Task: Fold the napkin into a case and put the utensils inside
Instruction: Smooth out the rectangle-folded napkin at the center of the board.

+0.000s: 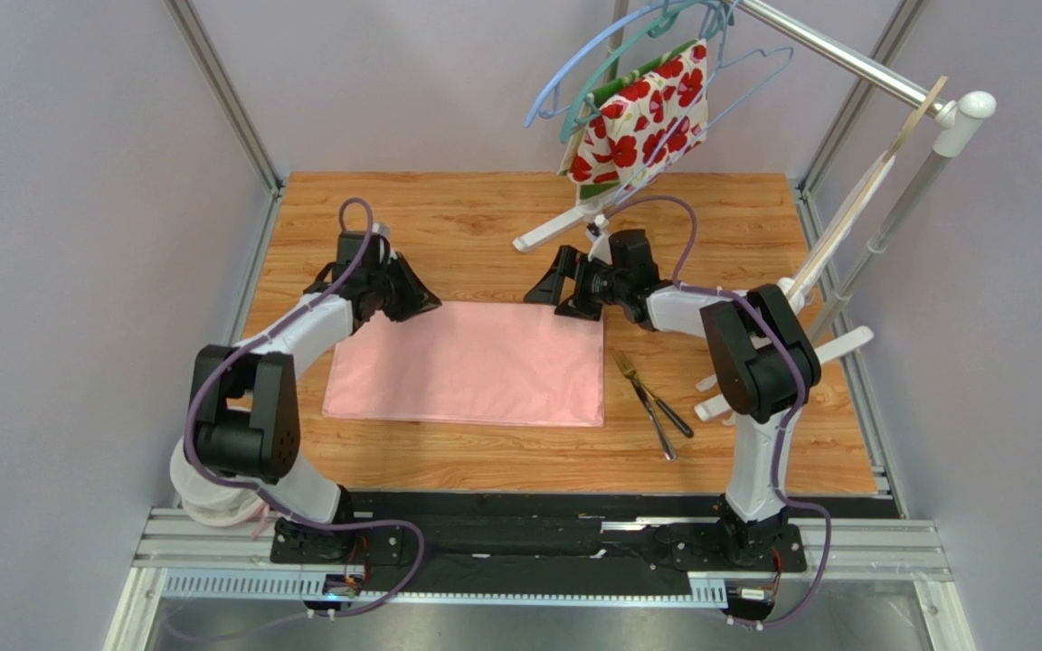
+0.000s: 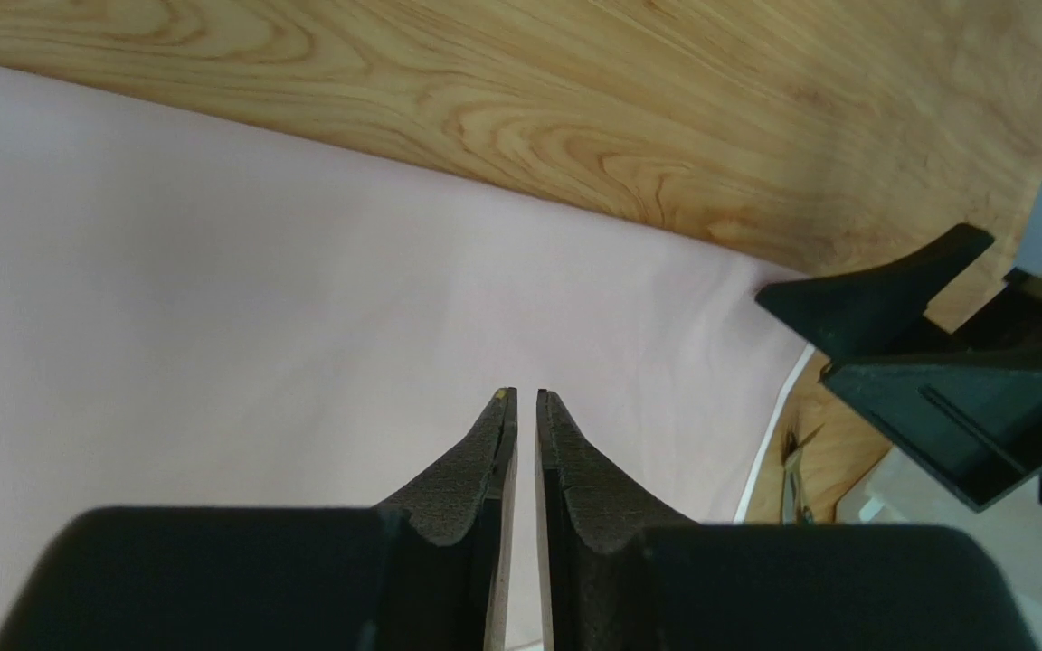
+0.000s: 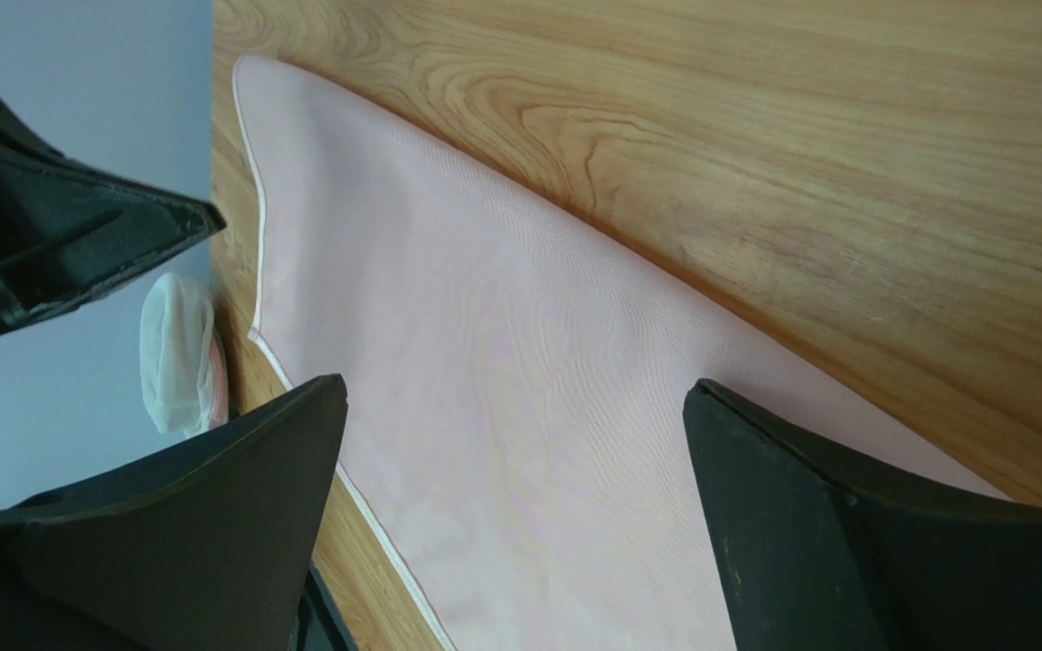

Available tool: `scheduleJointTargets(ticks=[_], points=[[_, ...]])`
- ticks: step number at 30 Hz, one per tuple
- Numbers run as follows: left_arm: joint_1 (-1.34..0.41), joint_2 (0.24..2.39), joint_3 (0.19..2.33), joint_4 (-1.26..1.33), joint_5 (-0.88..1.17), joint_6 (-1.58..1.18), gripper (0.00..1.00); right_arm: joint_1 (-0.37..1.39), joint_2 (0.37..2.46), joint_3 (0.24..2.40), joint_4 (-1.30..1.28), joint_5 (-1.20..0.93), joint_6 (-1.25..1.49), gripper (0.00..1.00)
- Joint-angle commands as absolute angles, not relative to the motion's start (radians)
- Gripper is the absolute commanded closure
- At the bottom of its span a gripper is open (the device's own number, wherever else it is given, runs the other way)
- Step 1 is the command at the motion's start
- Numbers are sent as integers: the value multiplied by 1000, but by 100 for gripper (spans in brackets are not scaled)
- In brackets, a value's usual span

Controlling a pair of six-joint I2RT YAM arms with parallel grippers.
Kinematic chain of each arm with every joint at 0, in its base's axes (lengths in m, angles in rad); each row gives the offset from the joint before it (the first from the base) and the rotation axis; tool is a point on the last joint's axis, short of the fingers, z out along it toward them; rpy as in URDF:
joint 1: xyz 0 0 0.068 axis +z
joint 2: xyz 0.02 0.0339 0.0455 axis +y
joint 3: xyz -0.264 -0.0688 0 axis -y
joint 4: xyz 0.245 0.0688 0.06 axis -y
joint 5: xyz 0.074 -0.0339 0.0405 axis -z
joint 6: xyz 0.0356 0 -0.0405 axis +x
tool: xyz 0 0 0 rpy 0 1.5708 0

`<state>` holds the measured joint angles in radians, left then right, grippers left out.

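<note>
The napkin lies flat on the desk, spanning beneath the left fingers, parted by only a slit and gripping nothing, and the right fingers, spread wide and empty above its far edge. If the two pinch unevenly, the shiny cloth may slip and fold askew. It could also drag into the utensils lying just nearward of the right fingers.
</note>
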<state>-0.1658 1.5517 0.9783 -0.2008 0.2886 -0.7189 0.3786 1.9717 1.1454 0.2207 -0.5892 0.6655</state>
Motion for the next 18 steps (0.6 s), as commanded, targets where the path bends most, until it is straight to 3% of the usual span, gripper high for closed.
scheduleJointTargets(ticks=[1, 4, 8, 18], points=[[-120, 1655, 942, 30, 383, -801, 74, 380, 1986, 1169, 339, -635, 707, 0], [-98, 1704, 928, 109, 408, -844, 65, 377, 1997, 1167, 342, -632, 701, 0], [-65, 1744, 940, 147, 419, -870, 59, 374, 2013, 1167, 336, -632, 696, 1], [26, 1828, 930, 268, 429, -920, 55, 360, 2074, 1161, 387, -650, 730, 4]])
